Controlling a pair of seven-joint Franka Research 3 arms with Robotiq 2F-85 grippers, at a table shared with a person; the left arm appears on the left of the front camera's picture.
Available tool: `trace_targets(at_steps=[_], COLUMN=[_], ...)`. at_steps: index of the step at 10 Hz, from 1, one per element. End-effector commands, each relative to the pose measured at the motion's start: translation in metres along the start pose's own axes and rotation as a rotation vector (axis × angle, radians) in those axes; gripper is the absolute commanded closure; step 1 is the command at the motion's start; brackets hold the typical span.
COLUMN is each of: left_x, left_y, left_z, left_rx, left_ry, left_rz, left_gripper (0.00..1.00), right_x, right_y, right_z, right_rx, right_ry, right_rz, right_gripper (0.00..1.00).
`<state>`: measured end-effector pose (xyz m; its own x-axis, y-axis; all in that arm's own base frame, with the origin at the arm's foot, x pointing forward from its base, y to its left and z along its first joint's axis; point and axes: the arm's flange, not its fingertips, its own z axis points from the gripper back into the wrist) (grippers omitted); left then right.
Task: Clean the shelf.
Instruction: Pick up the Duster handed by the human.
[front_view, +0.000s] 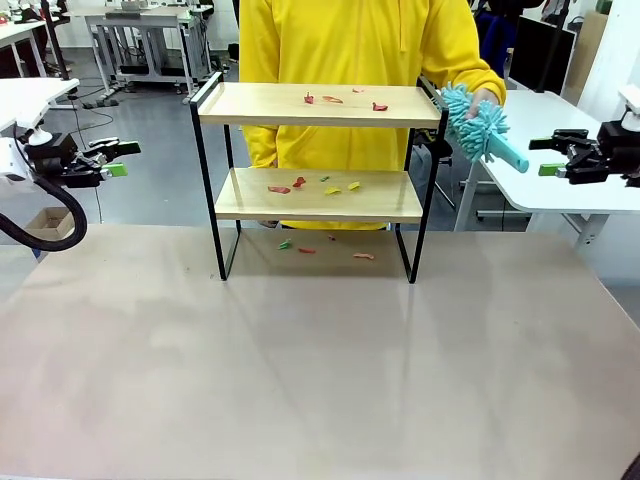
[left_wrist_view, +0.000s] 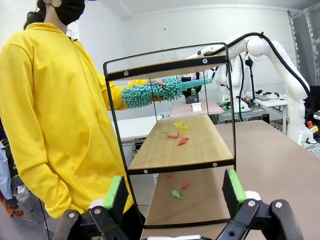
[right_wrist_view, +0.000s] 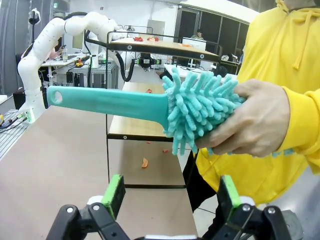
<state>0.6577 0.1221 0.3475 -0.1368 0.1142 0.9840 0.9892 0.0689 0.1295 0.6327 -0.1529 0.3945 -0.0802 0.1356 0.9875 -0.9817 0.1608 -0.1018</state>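
While left tool (front_view: 122, 159) and right tool (front_view: 548, 156) gape released (empty), shelf (front_view: 270, 106) stands between, well apart.

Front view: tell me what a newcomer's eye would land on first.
The person's bright yellow hoodie behind the two-tier shelf stands out first. Next comes the teal fluffy duster, held by its head in the person's hand at the shelf's right end, handle towards the open right pincer. Red, yellow and green scraps litter both boards and the table beneath.
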Motion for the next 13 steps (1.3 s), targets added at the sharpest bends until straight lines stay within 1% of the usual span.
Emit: trace_targets(at_steps=[1,4,5,6,7,8,9,10,11,12,13], left_x=[0.001,0.001,0.001,0.001,0.001,0.001,0.001,0.001,0.001,0.001,0.001], left_y=[-0.001,-0.001,-0.001,-0.001,-0.001,-0.001,-0.001,-0.001,-0.001,-0.001,-0.001], left_z=[-0.001,-0.001,-0.001,-0.001,-0.001,-0.001,-0.001,-0.001,-0.001,-0.001,-0.001], left_rx=[-0.010,-0.010,-0.010,-0.010,-0.010,-0.010,-0.010,-0.010,-0.010,-0.010,-0.010], left_ry=[-0.006,-0.006,-0.006,-0.006,-0.006,-0.006,-0.006,-0.006,-0.006,-0.006,-0.006], left_rz=[-0.001,-0.001,-0.001,-0.001,-0.001,-0.001,-0.001,-0.001,-0.001,-0.001,-0.001], left_gripper=[0.00,0.00,0.00,0.00,0.00,0.00,0.00,0.00,0.00,0.00,0.00], right_x=[0.004,0.000,0.016,0.035,0.057,0.087,0.118,0.147,0.175,0.201,0.222], right_y=[0.000,0.000,0.002,0.005,0.008,0.013,0.016,0.023,0.032,0.045,0.053], right_z=[-0.001,0.000,0.013,0.023,0.032,0.037,0.038,0.036,0.029,0.012,-0.001], right_rx=[-0.009,0.000,-0.015,-0.059,-0.106,-0.153,-0.233,-0.254,-0.261,-0.338,-0.459], right_ry=[0.008,0.000,0.031,0.069,0.128,0.207,0.231,0.297,0.390,0.473,0.550], right_rz=[0.006,0.000,0.013,-0.014,-0.067,-0.098,-0.082,-0.139,-0.195,-0.293,-0.342], right_gripper=[0.00,0.00,0.00,0.00,0.00,0.00,0.00,0.00,0.00,0.00,0.00])
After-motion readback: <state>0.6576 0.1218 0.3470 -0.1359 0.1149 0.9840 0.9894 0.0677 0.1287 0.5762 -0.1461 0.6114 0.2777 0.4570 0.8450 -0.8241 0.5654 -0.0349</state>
